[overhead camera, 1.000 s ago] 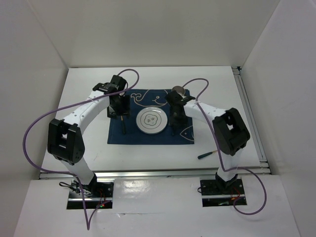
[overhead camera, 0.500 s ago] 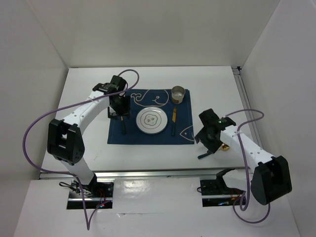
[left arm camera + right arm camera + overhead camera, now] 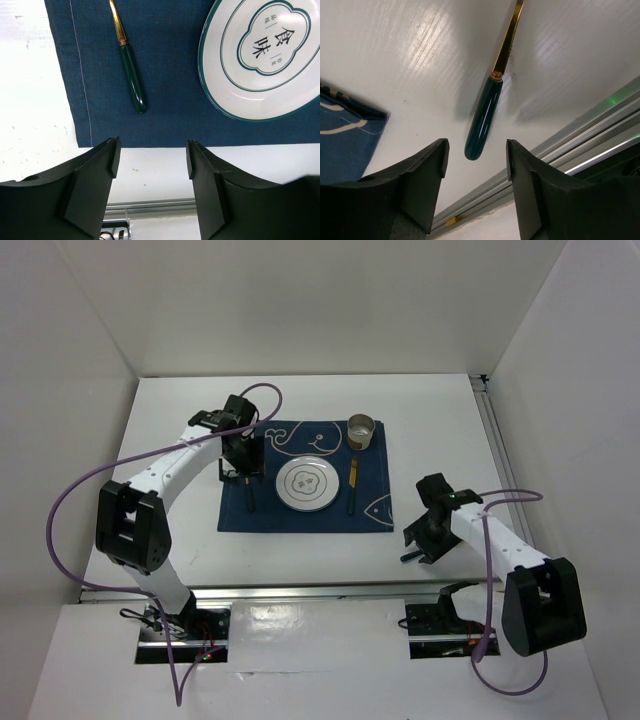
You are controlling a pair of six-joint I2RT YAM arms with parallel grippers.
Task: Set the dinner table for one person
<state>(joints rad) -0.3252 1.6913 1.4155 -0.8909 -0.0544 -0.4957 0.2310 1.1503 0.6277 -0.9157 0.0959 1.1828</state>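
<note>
Just below the right hand [image 3: 475, 146], the dinner table [image 3: 410, 65] and a green-handled utensil [image 3: 482, 117].

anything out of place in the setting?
Yes: one green-handled utensil lies on the bare table, right of the placemat near the front rail, while two others flank the plate on the mat. The open right gripper hovers over it.

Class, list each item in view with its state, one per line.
placemat, spread flat.
plate, face up, empty, centred on placemat.
cup, upright at placemat's far right corner.
left utensil, lying on placemat left of plate.
right utensil, lying on placemat right of plate.
loose utensil, lying on the dinner table, ungripped.
left hand, open, empty.
right hand, open, empty, over loose utensil.
</note>
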